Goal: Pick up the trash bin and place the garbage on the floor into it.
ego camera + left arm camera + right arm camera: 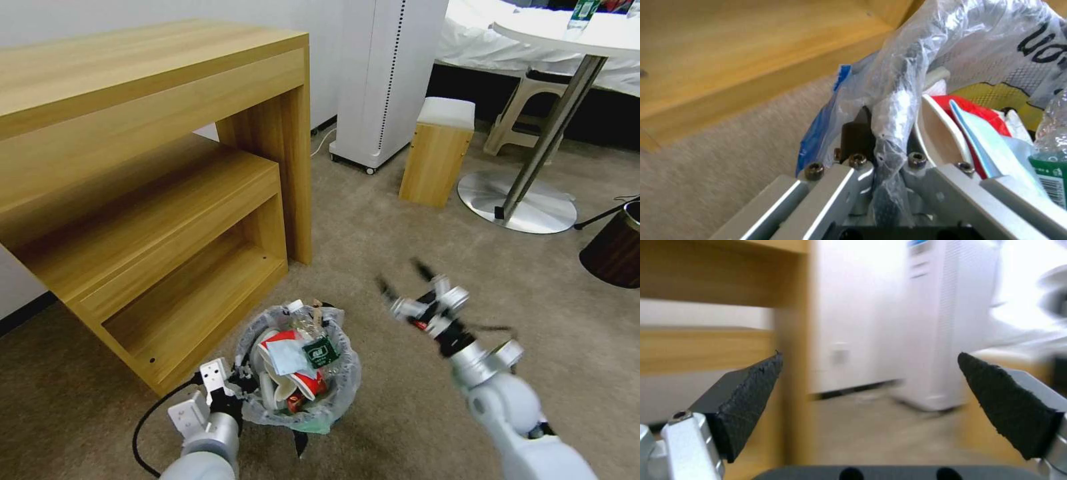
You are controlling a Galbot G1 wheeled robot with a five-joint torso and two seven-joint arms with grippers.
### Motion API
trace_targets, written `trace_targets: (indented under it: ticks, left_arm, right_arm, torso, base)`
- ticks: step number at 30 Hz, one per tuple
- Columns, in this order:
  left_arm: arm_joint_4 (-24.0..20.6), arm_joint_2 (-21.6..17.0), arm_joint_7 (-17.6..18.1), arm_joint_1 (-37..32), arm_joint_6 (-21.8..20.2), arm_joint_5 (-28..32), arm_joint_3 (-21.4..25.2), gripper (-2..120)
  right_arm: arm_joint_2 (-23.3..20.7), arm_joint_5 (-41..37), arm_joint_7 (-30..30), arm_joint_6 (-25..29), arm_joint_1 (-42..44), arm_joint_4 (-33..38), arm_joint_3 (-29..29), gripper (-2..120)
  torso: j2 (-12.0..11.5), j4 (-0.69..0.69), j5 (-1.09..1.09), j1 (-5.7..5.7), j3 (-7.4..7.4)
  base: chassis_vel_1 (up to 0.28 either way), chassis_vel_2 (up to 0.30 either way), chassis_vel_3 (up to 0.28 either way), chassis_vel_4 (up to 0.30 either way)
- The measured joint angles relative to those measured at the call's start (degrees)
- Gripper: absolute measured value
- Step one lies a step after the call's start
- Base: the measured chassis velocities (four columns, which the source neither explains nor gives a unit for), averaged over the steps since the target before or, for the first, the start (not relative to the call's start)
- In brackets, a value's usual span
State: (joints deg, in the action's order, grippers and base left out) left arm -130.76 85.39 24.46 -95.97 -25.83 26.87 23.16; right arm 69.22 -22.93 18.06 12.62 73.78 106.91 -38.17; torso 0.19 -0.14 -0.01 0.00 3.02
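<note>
Up close, the left wrist view shows the left gripper (882, 156) pinched tight on the bag-lined rim of the trash bin (337, 393). Beside its fingers sit a bottle (1051, 146), red box (973, 108) and slipper (938, 133). The right gripper (403, 280) hangs wide open, holding nothing.

Wooden desk (133, 87) with lower shelf unit (167, 267) at left; white tower appliance (387, 73), wooden stool (437, 157), round table's chrome base (517, 203), dark bin (613, 250) far right.

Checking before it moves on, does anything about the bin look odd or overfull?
Yes. The trash bin, gripped at its rim by the left end effector, is heaped: the green-labelled bottle pokes above the rim and could tumble out.
</note>
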Motion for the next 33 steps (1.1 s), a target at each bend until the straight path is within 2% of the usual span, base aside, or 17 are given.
trace_targets:
  ticks: [2, 3, 5, 13, 25, 33]
  left_arm:
    - [-0.2, -0.5, -0.1, 0.0, 0.2, -0.7, 0.5, 1]
    - [-0.2, -0.5, -0.1, 0.0, 0.2, -0.7, 0.5, 1]
    - [-0.4, -0.7, -0.1, 0.2, 0.2, -1.1, 0.7, 1]
    - [-0.7, -1.4, -0.2, 1.5, 0.1, -2.9, 2.4, 1]
    - [-1.3, -1.8, -1.0, 0.6, 1.6, -1.8, 4.6, 1]
    - [-1.7, -1.4, -1.2, -0.2, 2.4, -2.1, 4.4, 1]
  right_arm:
    - [0.1, 0.7, -4.3, 1.5, 1.2, -0.3, -4.4, 100]
    - [0.1, 0.7, -4.3, 1.5, 1.2, -0.3, -4.4, 100]
    - [0.2, 0.4, -7.3, 2.2, 3.2, -0.3, -8.1, 100]
    - [1.9, 0.1, -8.3, 5.8, 7.0, -1.5, -13.7, 100]
    - [2.8, 0.1, -6.2, 8.1, 7.3, -2.4, -13.5, 100]
    - [2.8, -1.8, -4.8, 9.0, 7.1, -2.6, -13.2, 100]
  torso:
    - [0.0, 0.0, 0.03, 0.0, 0.0]
    - [0.0, 0.0, 0.03, 0.0, 0.0]
    - [0.0, -0.01, 0.01, 0.0, 0.0]
    - [0.0, 0.0, 0.02, 0.0, 0.0]
    - [0.0, 0.01, 0.01, 0.0, 0.0]
    - [0.0, 0.01, 0.01, 0.0, 0.0]
  base:
    - [0.0, 0.0, 0.0, 0.0]
    - [0.0, 0.0, 0.0, 0.0]
    - [0.0, 0.0, 0.0, 0.0]
    - [0.0, 0.0, 0.0, 0.0]
    - [0.0, 0.0, 0.0, 0.0]
    - [0.0, 0.0, 0.0, 0.0]
